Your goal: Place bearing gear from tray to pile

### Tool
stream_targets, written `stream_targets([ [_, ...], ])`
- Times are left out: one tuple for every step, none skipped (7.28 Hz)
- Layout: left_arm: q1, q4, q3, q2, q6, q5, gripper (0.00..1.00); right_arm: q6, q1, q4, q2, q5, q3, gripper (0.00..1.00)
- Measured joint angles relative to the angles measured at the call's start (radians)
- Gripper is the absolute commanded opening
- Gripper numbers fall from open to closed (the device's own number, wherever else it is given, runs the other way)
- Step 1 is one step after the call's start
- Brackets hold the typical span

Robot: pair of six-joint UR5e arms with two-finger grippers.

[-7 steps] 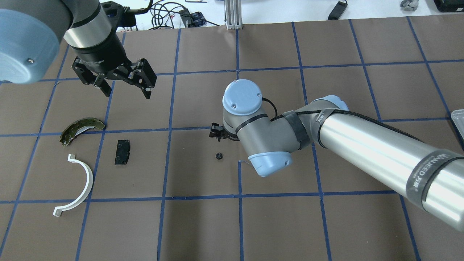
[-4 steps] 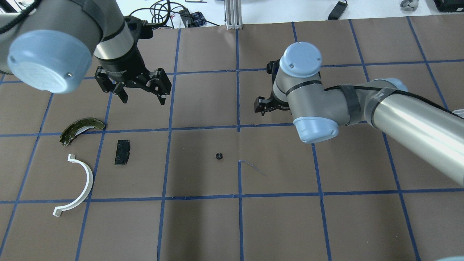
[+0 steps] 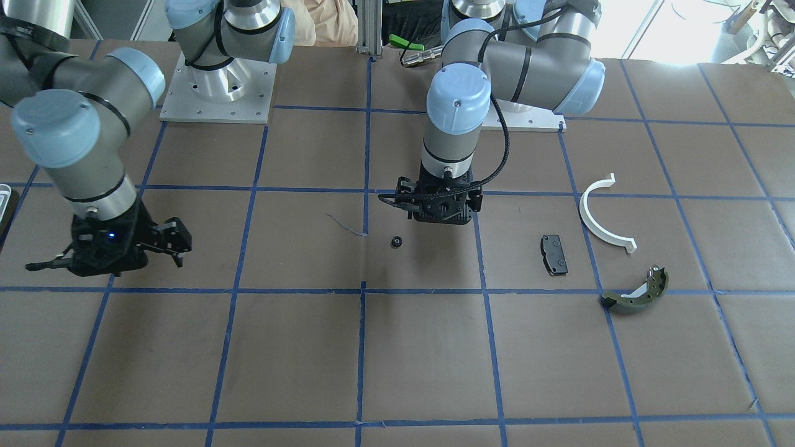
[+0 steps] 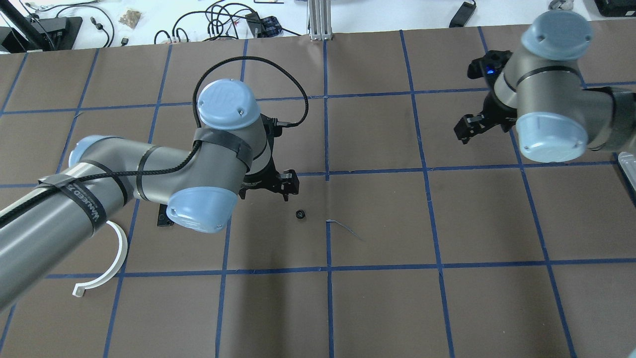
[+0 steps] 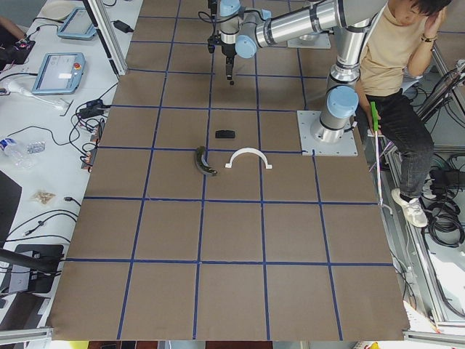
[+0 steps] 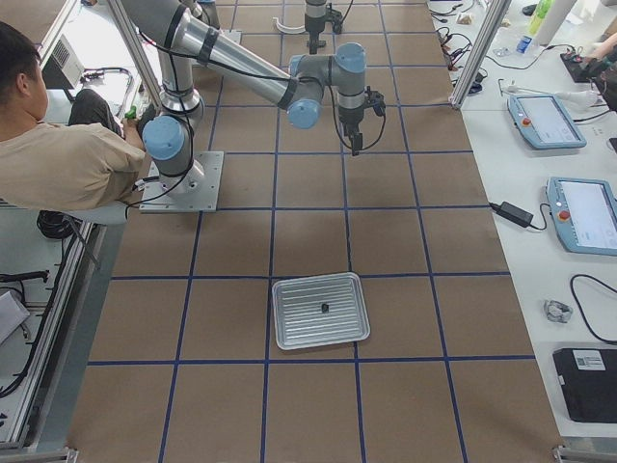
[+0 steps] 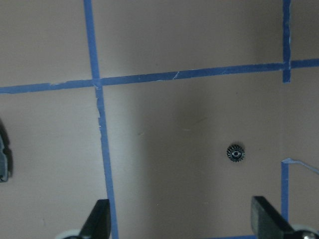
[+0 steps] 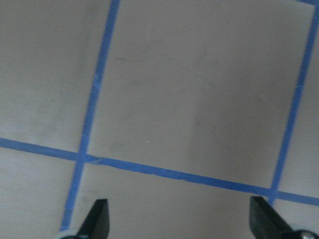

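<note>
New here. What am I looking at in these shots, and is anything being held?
This is a robot: a left arm and a right arm bolted to a table papered brown with a blue tape grid, each ending in a two-finger gripper. One camera faces the robot, one looks over its shoulders, two watch from the table's ends, and one rides each wrist. The left gripper hangs open near a small black gear on the paper. The right gripper is open over bare paper. Neither holds anything. On the robot's left lie a black pad, a white half-ring and a green brake shoe. A metal tray sits toward its right.
</note>
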Motion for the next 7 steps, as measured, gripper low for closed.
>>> stream_targets([
  [-0.018, 0.064, -0.024, -0.04, -0.004, -0.025, 1.0, -0.077, -0.093, 0.004, -0.008, -0.007, 0.001, 1.0],
  [-0.035, 0.115, -0.033, -0.079, -0.01, -0.043, 1.0, -0.133, -0.189, 0.004, -0.011, -0.006, 0.003, 1.0],
  [-0.05, 0.156, -0.035, -0.11, -0.023, -0.051, 1.0, -0.221, -0.295, 0.002, -0.012, 0.0, -0.002, 1.0],
  [-0.063, 0.182, -0.035, -0.134, -0.035, -0.052, 1.0, -0.324, -0.384, 0.001, -0.007, 0.004, -0.014, 1.0],
  [-0.07, 0.209, -0.035, -0.152, -0.036, -0.049, 1.0, -0.425, -0.459, -0.001, 0.011, 0.018, -0.03, 1.0],
  [-0.072, 0.242, -0.034, -0.168, -0.033, -0.046, 0.98, -0.516, -0.521, -0.006, 0.046, 0.04, -0.045, 1.0],
  [-0.074, 0.265, -0.034, -0.183, -0.033, -0.044, 0.86, -0.595, -0.561, -0.025, 0.097, 0.051, -0.062, 1.0],
])
